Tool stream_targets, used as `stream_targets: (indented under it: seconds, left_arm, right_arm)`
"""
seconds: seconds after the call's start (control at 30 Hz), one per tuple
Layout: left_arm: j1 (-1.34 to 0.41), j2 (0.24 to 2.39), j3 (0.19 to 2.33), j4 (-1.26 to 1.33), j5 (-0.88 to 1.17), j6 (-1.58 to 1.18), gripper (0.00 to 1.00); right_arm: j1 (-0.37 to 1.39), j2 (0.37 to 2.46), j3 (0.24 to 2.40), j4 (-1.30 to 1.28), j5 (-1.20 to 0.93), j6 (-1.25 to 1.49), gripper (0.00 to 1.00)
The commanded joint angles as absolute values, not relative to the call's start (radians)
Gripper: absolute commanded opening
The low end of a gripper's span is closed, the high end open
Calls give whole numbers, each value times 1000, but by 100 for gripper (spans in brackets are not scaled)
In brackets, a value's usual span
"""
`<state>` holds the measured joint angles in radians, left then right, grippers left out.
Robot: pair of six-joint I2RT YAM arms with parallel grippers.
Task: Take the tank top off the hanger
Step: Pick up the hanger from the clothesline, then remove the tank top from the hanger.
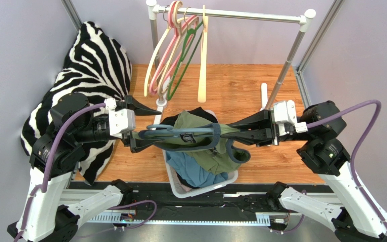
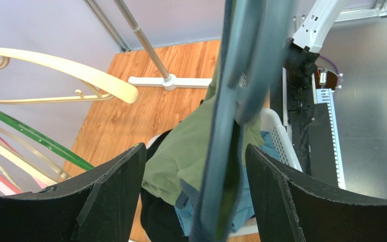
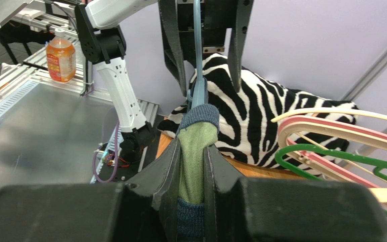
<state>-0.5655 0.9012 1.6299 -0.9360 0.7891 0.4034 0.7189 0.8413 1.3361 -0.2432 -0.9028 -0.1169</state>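
The right claw (image 3: 192,143) is clenched on the tank top (image 1: 205,157), but the left claw (image 2: 195,151) is released, loose around the hanger (image 2: 248,50). A pull now may drag the hanger along.

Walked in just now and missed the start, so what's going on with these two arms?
The two arms are working a green tank top off a blue-grey hanger above a white laundry basket. The right hand is shut on the top's shoulder at one end of the hanger. The left hand is open, one finger on either side of the hanger's other end, not gripping it. The top is still draped on the hanger.
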Motion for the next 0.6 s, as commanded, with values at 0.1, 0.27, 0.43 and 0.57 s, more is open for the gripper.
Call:
stream_targets:
  seconds: [0.1,0.27,0.43,0.57]
  left_arm:
    - [-560,914,1629,-881,818,377,76]
    - [-561,893,1589,-881,838,382,37]
    - [-561,887,1589,-881,822,385,18]
    - [-561,887,1591,-881,819,391,18]
  right_arm:
    - [778,861,1388,-215,-831,-170,0]
    - [782,867,1385,-187,-819,-163,0]
    - [784,873,1364,-150,-804,-150,0]
    - [784,879,1362,-146,-779,-150,0]
